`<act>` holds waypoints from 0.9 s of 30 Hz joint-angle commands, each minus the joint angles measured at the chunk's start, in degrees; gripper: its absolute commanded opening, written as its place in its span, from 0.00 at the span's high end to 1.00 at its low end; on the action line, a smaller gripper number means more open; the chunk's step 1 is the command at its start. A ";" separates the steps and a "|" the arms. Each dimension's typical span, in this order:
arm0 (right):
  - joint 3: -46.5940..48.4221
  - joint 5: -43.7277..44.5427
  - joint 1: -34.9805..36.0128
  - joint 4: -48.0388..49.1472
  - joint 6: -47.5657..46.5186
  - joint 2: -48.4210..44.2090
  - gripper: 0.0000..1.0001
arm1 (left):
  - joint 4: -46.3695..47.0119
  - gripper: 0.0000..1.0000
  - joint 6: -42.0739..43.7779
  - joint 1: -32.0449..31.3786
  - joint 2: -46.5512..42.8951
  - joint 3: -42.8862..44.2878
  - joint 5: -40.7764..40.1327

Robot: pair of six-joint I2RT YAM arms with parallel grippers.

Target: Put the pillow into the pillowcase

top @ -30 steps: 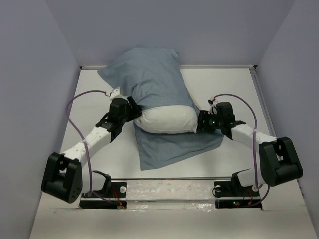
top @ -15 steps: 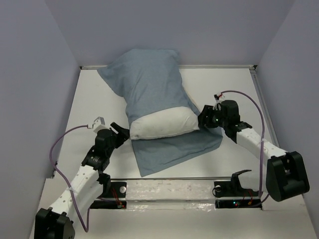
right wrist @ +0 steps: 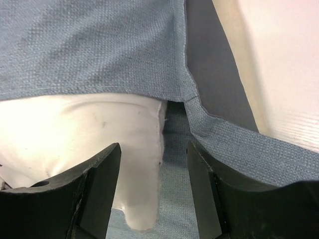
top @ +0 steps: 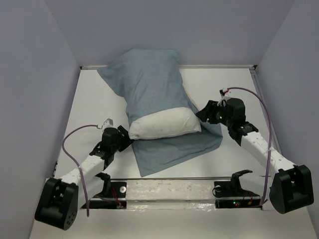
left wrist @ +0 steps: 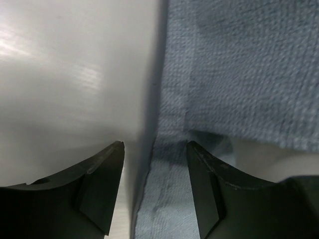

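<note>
The pillow [top: 164, 124] lies with its far part hidden inside the pillowcase [top: 147, 79], only its near white end showing. The left gripper [left wrist: 154, 149] gapes empty beside the pillow's left corner, and the right gripper [right wrist: 154, 149] gapes empty at its right corner; whether either touches cloth is unclear

The pillowcase [left wrist: 249, 64] is matt, coarse-woven blue-grey cloth; the pillow [right wrist: 84, 134] smooth white fabric; the table [left wrist: 65, 84] a glossy white surface.
</note>
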 commanded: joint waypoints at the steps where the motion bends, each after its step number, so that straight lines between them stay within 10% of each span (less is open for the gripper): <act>1: 2.87 1.45 0.05 1.13 0.30 -0.47 0.38 | 7.47 0.34 2.96 -0.30 7.59 3.11 5.16; 6: 3.31 0.06 -2.67 0.78 -2.60 1.99 0.35 | 15.98 0.41 1.47 -0.48 10.75 1.54 8.23; 10: 5.58 -5.91 -7.33 -2.01 -7.42 6.47 0.26 | 21.18 1.00 1.03 -0.57 12.62 0.22 10.87; 18: 7.97 -10.83 -7.34 -5.46 -11.39 18.33 0.18 | 9.06 1.00 3.84 0.58 -6.70 3.64 5.25; 27: 6.30 -18.66 -6.11 -0.72 -9.20 23.43 0.19 | 10.98 1.00 3.05 0.93 -8.13 4.17 9.29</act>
